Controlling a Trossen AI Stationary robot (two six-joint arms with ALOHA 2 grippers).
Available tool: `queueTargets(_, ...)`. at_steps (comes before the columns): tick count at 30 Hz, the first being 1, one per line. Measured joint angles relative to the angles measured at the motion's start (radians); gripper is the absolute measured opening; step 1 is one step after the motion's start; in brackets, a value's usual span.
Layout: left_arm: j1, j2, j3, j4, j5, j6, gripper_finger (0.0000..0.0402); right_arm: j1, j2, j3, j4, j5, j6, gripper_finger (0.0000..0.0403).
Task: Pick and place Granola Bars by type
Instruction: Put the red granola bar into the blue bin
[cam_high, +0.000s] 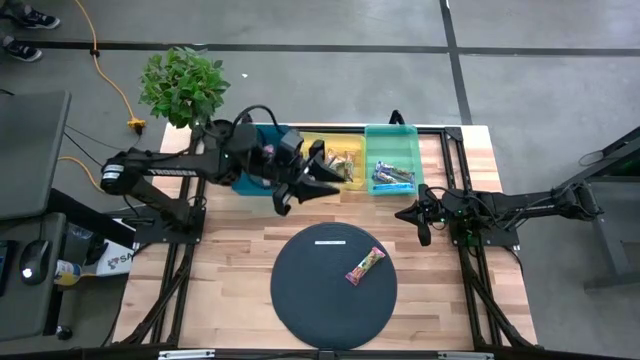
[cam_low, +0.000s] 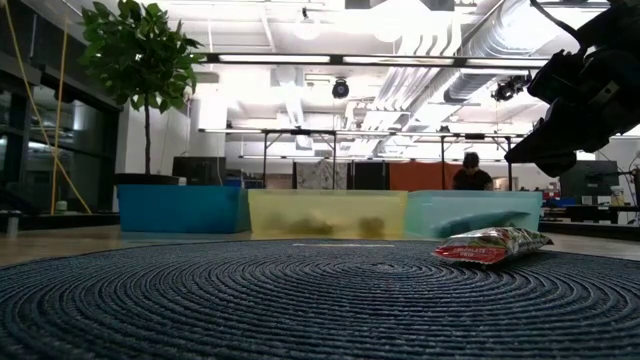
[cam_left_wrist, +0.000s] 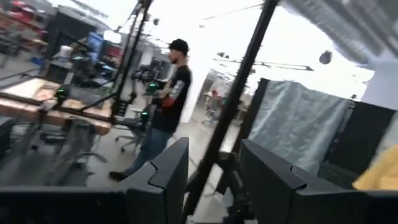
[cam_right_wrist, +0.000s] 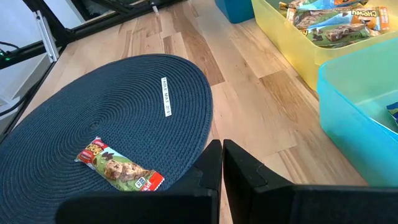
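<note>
One red-and-green granola bar lies flat on the dark round woven mat at the near edge of the wooden table. On the mat it sits toward 2 o'clock, its long axis running from 7 to 1 o'clock. A small white label strip lies at the mat's 12 o'clock edge.

Beyond the mat, at its 2 o'clock, the right gripper hovers over bare table. Its fingers are closed, nearly touching, with nothing between them. It is near the teal tray but apart from it.

At the mat's 11 o'clock, the left gripper is raised over the table just in front of the trays. Its fingers stand apart with a clear gap and hold nothing.

Three trays stand in a row along the far edge. The blue tray is largely hidden under the left arm. The yellow tray holds several orange-tan bars. The teal tray holds blue-wrapped bars.

Behind the far left corner stands a potted plant. In the room beyond, a person in dark clothing and a cap is standing.
</note>
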Motion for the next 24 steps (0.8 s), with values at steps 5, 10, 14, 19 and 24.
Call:
queueTargets(5,-0.065,0.021,0.000,0.072,-0.055,-0.005,0.0143,0.000,0.000,0.000,0.002,0.000,0.000,0.0000)
queueTargets(10,-0.124,0.061,0.076,0.069,-0.116,0.019,0.0143,0.000,0.000,0.000,0.001,0.000,0.000,0.0000)
queueTargets(14,-0.158,0.121,0.237,0.012,-0.125,0.073,0.0143,0.000,0.000,0.000,0.001,0.000,0.000,0.0000)
queueTargets(19,-0.187,0.234,0.519,-0.258,-0.237,0.144,0.0143,0.000,0.000,0.000,0.000,0.000,0.000,0.0000)
queueTargets(24,-0.205,0.357,0.800,-0.495,-0.360,0.156,0.0143,0.000,0.000,0.000,0.000,0.000,0.000,0.0000)
